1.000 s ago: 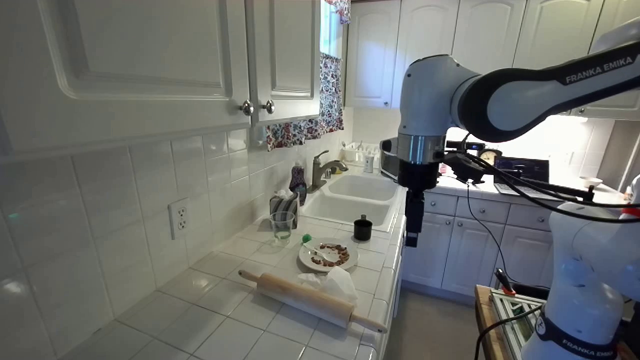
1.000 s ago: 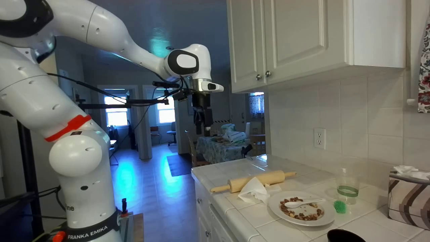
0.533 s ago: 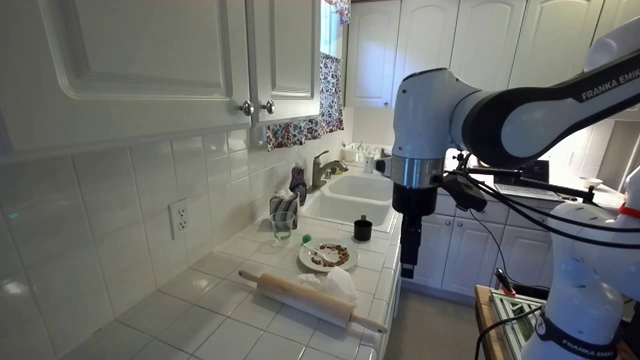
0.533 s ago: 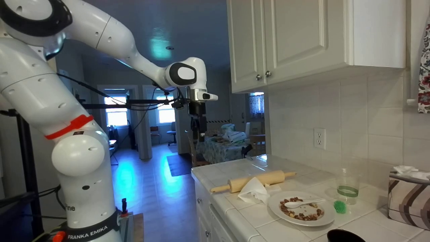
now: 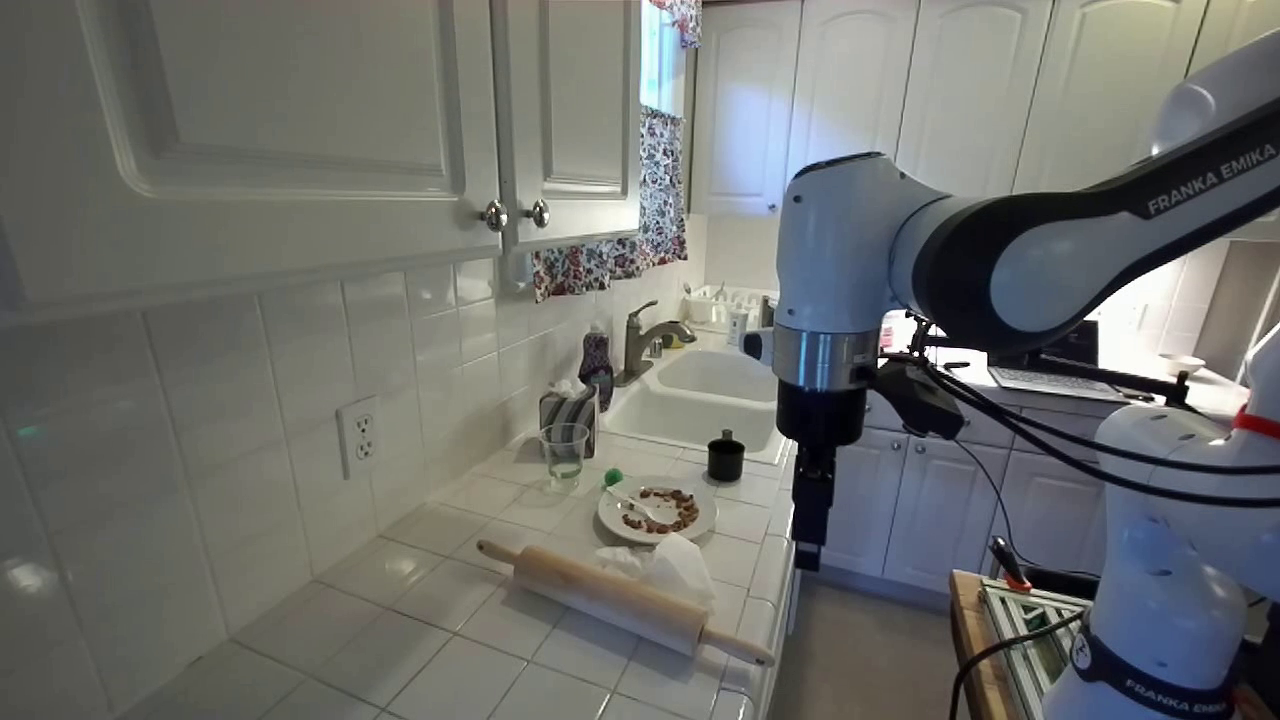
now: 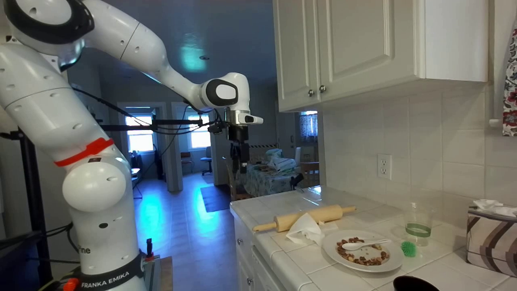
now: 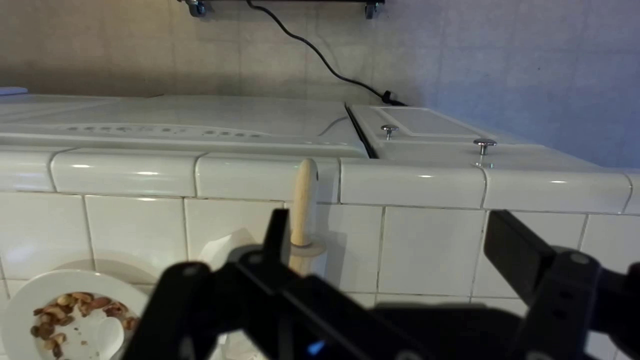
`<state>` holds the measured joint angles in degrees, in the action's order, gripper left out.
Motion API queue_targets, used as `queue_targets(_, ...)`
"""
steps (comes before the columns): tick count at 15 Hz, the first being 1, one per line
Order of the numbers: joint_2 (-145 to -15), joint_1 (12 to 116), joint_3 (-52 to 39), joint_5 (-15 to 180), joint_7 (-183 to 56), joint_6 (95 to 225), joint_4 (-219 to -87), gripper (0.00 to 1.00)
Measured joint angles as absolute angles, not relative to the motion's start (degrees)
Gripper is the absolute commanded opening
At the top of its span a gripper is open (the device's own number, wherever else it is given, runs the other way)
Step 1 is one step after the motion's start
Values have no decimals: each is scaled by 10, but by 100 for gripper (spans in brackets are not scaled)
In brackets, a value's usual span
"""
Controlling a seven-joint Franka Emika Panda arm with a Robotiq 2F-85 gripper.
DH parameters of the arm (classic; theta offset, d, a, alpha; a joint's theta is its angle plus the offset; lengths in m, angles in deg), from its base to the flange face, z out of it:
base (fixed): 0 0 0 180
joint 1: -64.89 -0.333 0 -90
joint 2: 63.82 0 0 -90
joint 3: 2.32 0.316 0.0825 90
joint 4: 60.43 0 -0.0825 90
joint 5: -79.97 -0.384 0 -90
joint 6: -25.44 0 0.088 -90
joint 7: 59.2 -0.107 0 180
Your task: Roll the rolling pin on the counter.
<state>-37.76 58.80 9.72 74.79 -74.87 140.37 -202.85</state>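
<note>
- Progress: judged to be at the opening stage; the rolling itself is judged not yet begun.
- Done: the pincer (image 7: 389, 222) is set pointing downward near the front edge of the worktop (image 5: 455, 680), above the rolling pin (image 5: 612, 600) in level and apart from it.
- Left, by judgement: the pin to be reached, gripped or pressed, and rolled over the tiles; the whole of the named action is outstanding.
- Pincer, state: released; its two fingers are spread wide in the wrist view, nothing being held between them.
- Rolling pin, place: laid on the worktop across its depth, one handle extended over the rounded front edging, the other directed toward the tiled wall (image 5: 300, 430).
- Rolling pin, appearance: light-tan wood, plain and smooth-looking; thick straight barrel, stepped down to a narrower handle at each end; a small dark spot is seen near the tip of the front handle.
- Beside the pin: one crumpled white tissue (image 6: 305, 230), by which the barrel is partly covered in an exterior view; whether the two are touching cannot be told.
- Farther along: one white plate (image 6: 329, 247), on which brown nut-like pieces (image 7: 60, 310) and a white spoon (image 6: 352, 245) are borne.
</note>
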Motion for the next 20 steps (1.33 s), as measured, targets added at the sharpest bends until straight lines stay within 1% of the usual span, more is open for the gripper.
queue_targets(7,-386,592,87,749,-744,1409,-2040,100)
queue_targets(9,-394,592,74,749,-732,1438,-2064,100)
queue_targets(13,-415,601,69,760,-732,1550,-2123,100)
queue_targets(20,-431,604,66,761,-729,1569,-2127,100)
